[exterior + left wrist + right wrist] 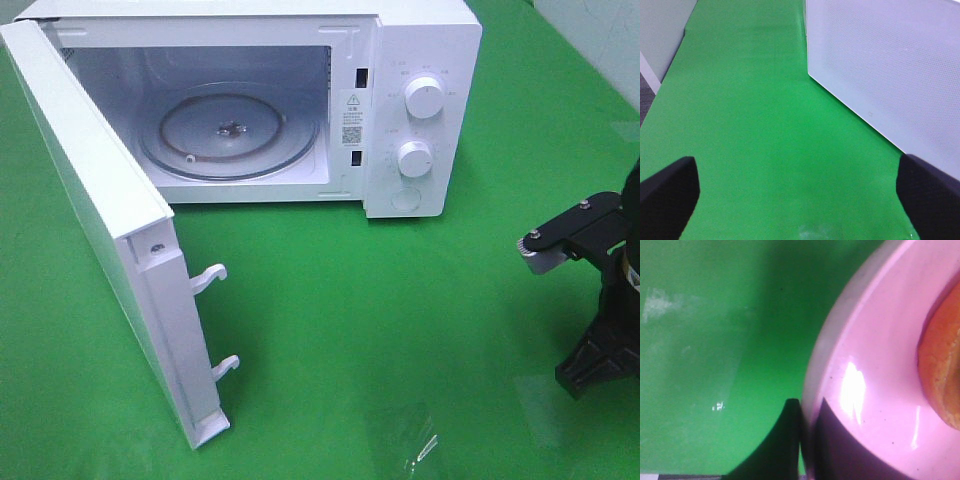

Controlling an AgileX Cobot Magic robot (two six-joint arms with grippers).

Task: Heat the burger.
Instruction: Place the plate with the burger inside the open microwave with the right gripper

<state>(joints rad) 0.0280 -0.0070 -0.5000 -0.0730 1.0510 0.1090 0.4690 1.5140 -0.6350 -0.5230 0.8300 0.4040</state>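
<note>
right wrist view alone shows the right gripper pinching the rim of the pink plate, the burger lying on that plate. left wrist view shows the left gripper spread wide above the surface. only exterior high shows the open microwave.

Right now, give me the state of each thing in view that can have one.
microwave door, swung wide open
turntable, bare
burger, resting on pink plate
pink plate, rim clamped by right gripper
right gripper, shut on pink plate
left gripper, open, holding nothing
</note>
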